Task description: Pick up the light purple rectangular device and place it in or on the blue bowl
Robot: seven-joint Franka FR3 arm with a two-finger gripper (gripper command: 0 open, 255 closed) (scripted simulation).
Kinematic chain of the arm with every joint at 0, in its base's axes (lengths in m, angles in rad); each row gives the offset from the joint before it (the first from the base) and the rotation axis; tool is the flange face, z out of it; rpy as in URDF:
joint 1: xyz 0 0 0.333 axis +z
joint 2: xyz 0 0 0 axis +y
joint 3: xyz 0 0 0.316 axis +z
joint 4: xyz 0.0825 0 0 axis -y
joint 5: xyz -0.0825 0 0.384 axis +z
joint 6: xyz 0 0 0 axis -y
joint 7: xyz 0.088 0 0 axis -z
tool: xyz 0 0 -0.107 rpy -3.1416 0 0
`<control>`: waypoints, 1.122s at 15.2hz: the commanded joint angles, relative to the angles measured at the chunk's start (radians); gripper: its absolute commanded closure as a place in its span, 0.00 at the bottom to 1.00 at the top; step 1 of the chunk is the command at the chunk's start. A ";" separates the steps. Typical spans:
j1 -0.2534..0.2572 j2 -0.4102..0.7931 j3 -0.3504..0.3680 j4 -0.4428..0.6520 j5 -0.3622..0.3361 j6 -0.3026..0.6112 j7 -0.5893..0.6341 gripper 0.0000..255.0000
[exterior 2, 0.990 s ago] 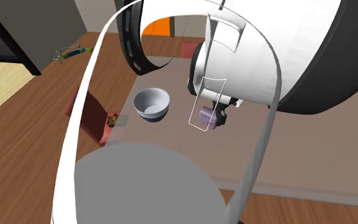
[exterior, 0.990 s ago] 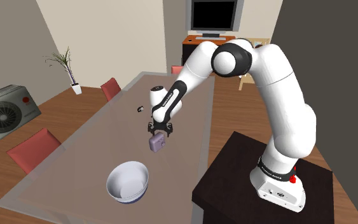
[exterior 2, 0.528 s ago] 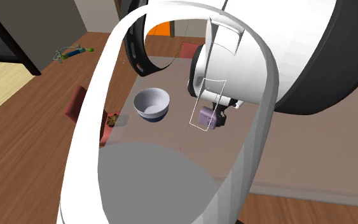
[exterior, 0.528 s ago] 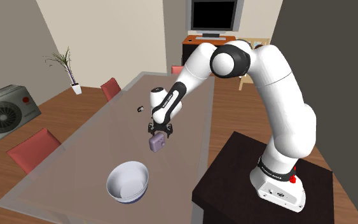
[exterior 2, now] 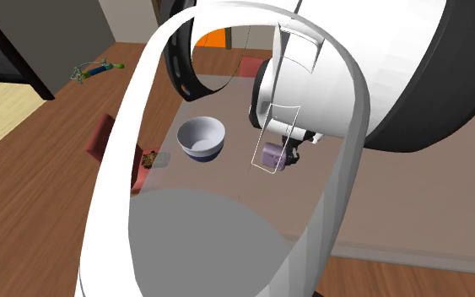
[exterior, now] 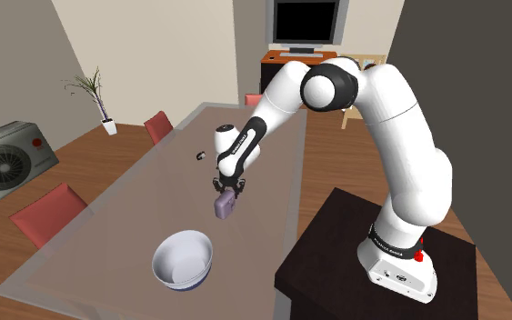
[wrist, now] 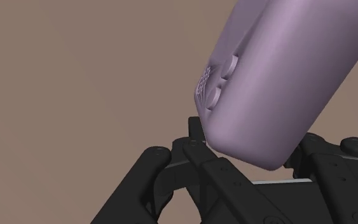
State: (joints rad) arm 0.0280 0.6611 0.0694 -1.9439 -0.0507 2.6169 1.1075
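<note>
The light purple rectangular device [exterior: 224,206] rests on the glass table [exterior: 126,218], between the arm's hand and the bowl. My black gripper [exterior: 227,194] points down at it and is shut on the device. In the wrist view the device [wrist: 285,76] sits tilted between the black fingers [wrist: 198,136], which press its end from both sides. The bowl [exterior: 182,259], white with a blue band near its base, stands near the table's front end. In the second exterior view the device [exterior 2: 272,155] lies to the right of the bowl [exterior 2: 202,137], partly behind the arm.
A small dark object [exterior: 199,156] lies further up the table. Red chairs [exterior: 47,211] [exterior: 158,125] flank the table on the shoulder view's left. An air-conditioner unit [exterior: 8,159] and a potted plant [exterior: 95,91] stand on the floor. The dark stand [exterior: 336,264] is at lower right.
The fingers have closed from open onto the purple device, which has shifted slightly in the grip. The arm has hardly moved.
</note>
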 commanded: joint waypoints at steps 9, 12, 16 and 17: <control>-0.004 -0.069 0.006 -0.018 0.005 -0.051 -0.003 1.00; -0.006 -0.102 0.009 -0.025 0.008 -0.078 -0.004 1.00; -0.009 -0.145 0.012 -0.030 0.013 -0.116 -0.007 1.00; -0.010 -0.156 0.013 -0.030 0.014 -0.126 -0.007 1.00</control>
State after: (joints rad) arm 0.0184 0.5191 0.0812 -1.9693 -0.0382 2.4997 1.1000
